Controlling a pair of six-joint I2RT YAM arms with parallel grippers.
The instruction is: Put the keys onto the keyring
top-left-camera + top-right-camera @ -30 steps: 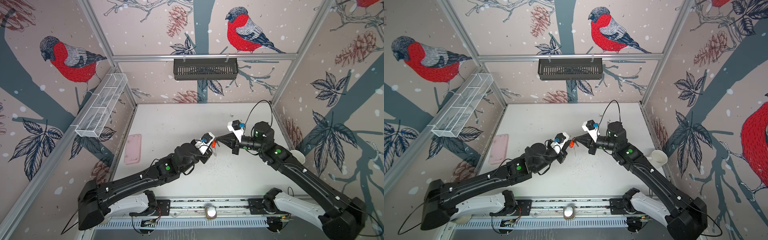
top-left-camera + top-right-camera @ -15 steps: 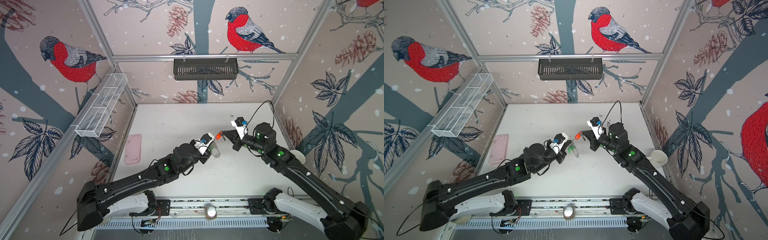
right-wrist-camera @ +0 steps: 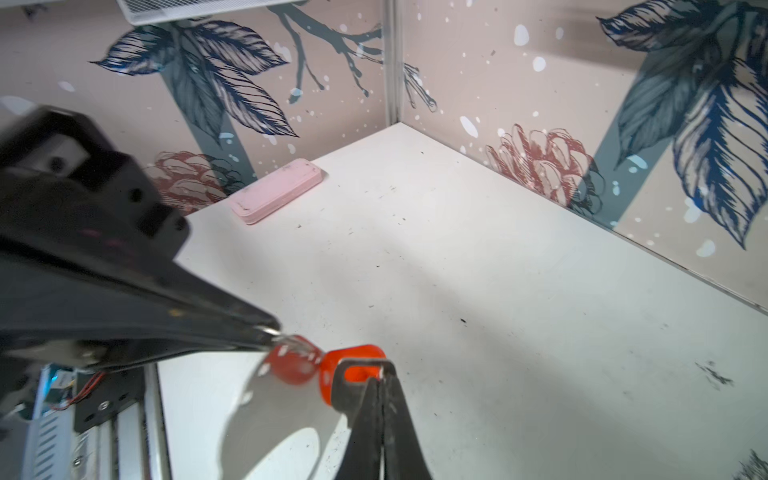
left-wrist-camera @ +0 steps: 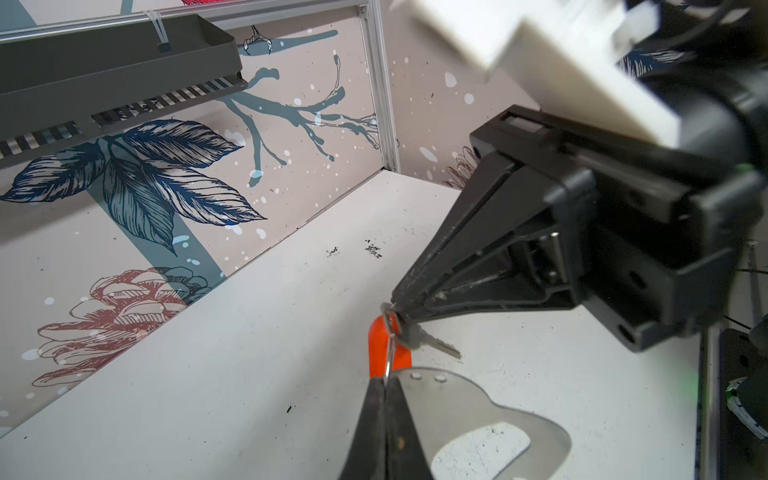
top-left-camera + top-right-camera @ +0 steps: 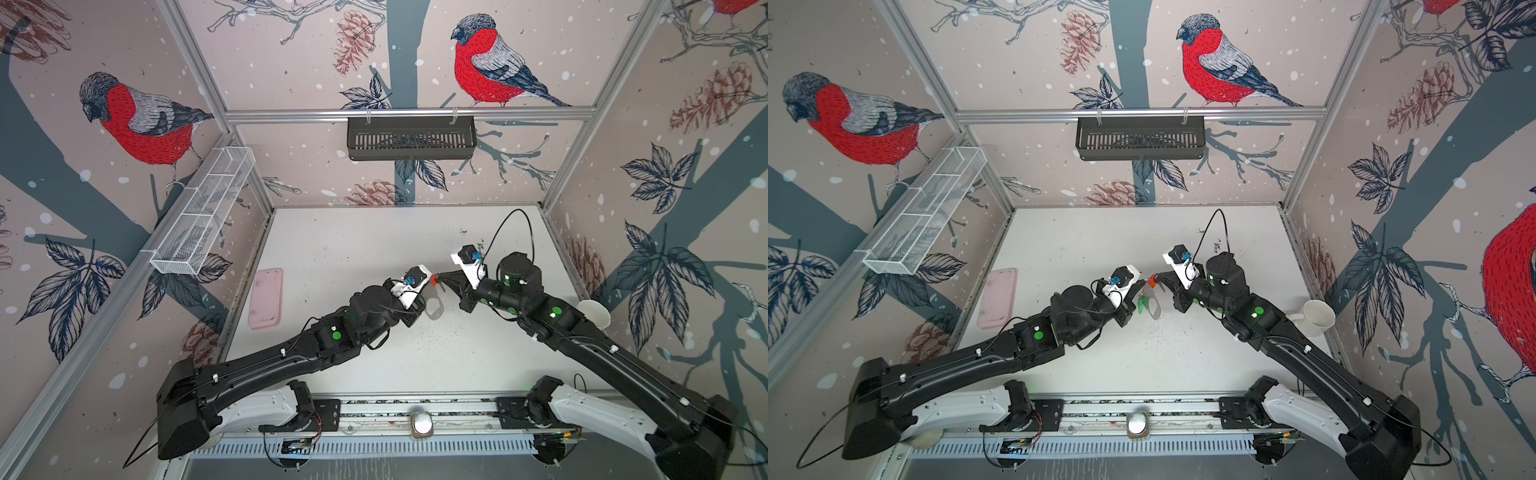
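We can't make out any readable text, labels, brand names or numbers anywhere in these views, nothing legible honestly.

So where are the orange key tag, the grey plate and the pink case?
orange key tag (image 4: 377, 345), left wrist view, plastic body.
grey plate (image 4: 465, 395), left wrist view, flat face.
pink case (image 3: 276, 191), right wrist view, top face.

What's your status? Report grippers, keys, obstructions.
Left gripper shut on keyring. Right gripper shut on orange-tag key at keyring's edge. Green-tag key hangs by keyring. Nothing in the way; pink case far aside.
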